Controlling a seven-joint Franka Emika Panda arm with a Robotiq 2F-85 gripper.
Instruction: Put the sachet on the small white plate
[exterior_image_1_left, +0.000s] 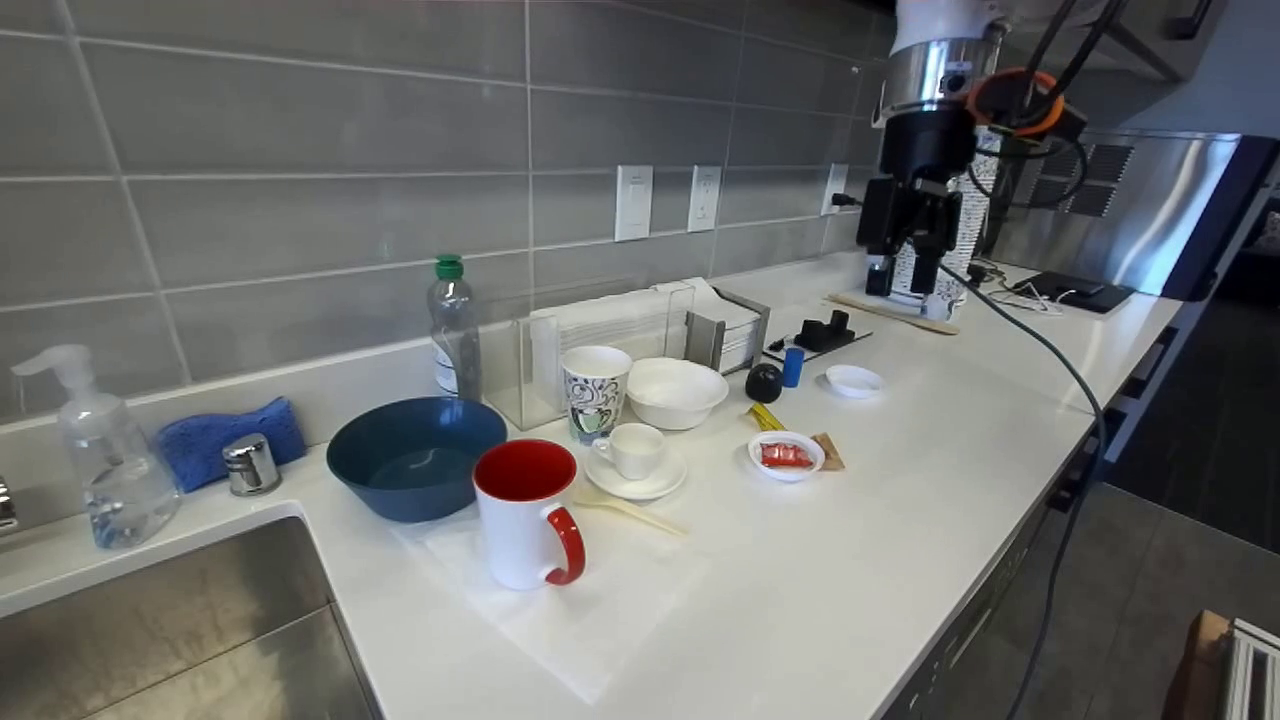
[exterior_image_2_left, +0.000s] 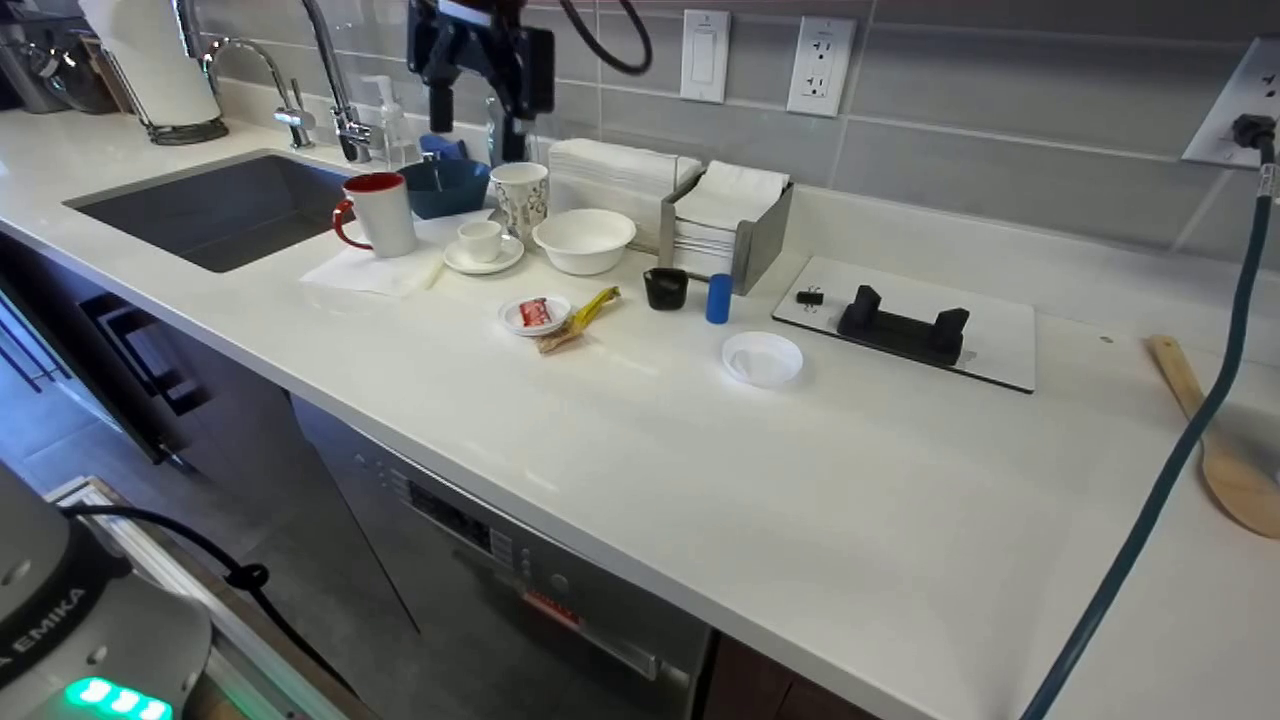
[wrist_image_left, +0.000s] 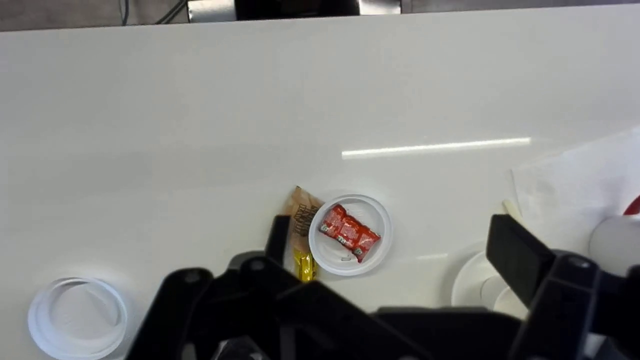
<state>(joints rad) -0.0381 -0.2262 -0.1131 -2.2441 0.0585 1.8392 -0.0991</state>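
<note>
The small white plate (exterior_image_1_left: 790, 475) shows on the counter in both exterior views (exterior_image_2_left: 507, 318) and in the wrist view (wrist_image_left: 372, 212). A red sachet (wrist_image_left: 350, 232) lies in it, also seen in both exterior views (exterior_image_1_left: 786, 456) (exterior_image_2_left: 535, 312). A brown sachet (wrist_image_left: 301, 215) and a yellow sachet (wrist_image_left: 305, 266) lie on the counter against its side; the brown one seems partly under its rim. They also show in an exterior view (exterior_image_2_left: 560, 343) (exterior_image_2_left: 597, 306). My gripper (wrist_image_left: 390, 227) is open and empty, high above the counter in both exterior views (exterior_image_1_left: 903, 278) (exterior_image_2_left: 478, 125).
Another white dish (exterior_image_2_left: 762, 360) stands nearby. A cup on a saucer (exterior_image_1_left: 640, 488), a white bowl (exterior_image_1_left: 678, 395), a patterned cup (exterior_image_1_left: 597, 392), a red-white mug (exterior_image_1_left: 512, 540) and a blue bowl (exterior_image_1_left: 415, 460) stand toward the sink. A black object (exterior_image_2_left: 665, 288) and blue cylinder (exterior_image_2_left: 718, 298) stand behind.
</note>
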